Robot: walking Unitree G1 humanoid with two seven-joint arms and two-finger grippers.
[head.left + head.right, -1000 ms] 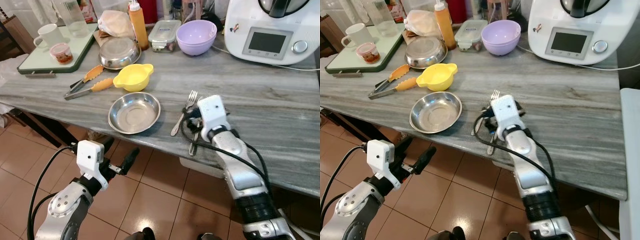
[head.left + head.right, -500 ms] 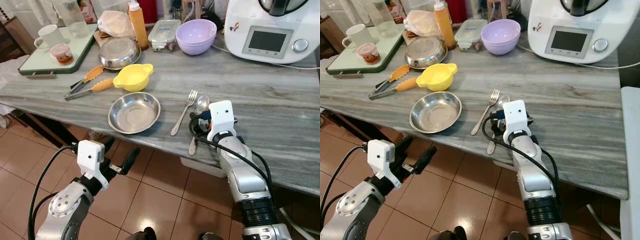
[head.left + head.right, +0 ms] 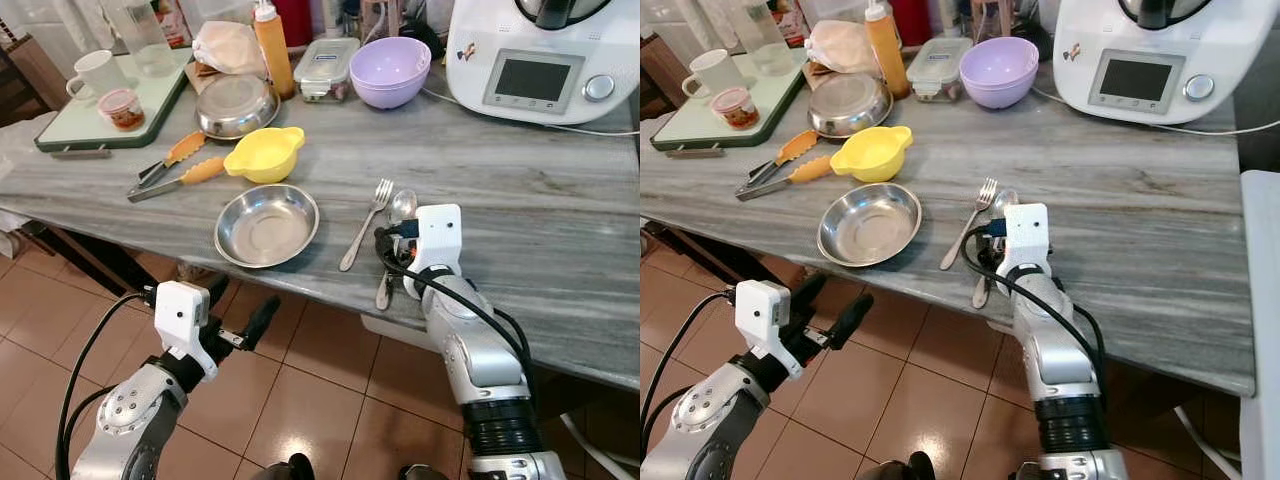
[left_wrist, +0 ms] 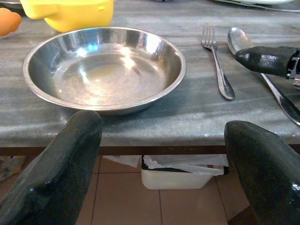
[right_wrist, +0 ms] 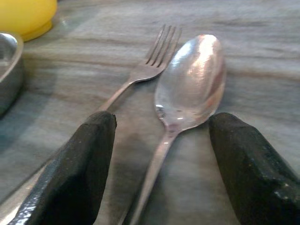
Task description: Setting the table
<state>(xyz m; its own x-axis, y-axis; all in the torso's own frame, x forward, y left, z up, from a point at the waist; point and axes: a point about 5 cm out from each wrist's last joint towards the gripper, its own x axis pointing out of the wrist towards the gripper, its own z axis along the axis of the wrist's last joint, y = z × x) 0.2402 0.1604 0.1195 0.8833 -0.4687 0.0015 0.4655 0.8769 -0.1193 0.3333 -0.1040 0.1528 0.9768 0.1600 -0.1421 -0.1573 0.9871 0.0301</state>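
- The left tool (image 3: 262, 318) hung in front of the table edge, its fingers (image 4: 56, 178) spread apart and empty, pointed toward the steel plate (image 4: 104, 68) just beyond them.
- The right tool (image 5: 159, 173) hovered low over the table (image 3: 520, 215) near its front edge, fingers apart, gripping nothing. A second before it had sat a little higher, over the cutlery; it had since come down and turned a little.
- The spoon (image 5: 190, 89) lay flat on the table between the right tool's open fingers, its handle running back under the tool and its bowl just ahead of the tips. Earlier it was hidden beneath the tool; it had lain in the same place all along.
- The fork (image 3: 367, 224) lay just to the left of the spoon, roughly parallel, tines away from the tool, between the spoon and the steel plate.
- Judged from this, the cutlery step looked still under way: plate, fork and spoon sat together as one place setting, and the right tool seemed about to grasp the spoon.
- Further off from both tools stood a yellow bowl (image 3: 265, 153), orange-handled tongs (image 3: 178, 168), a second steel dish (image 3: 237, 105), a purple bowl (image 3: 390, 70), a mug (image 3: 95, 72) on a tray (image 3: 70, 128), and a white kitchen machine (image 3: 540, 60).
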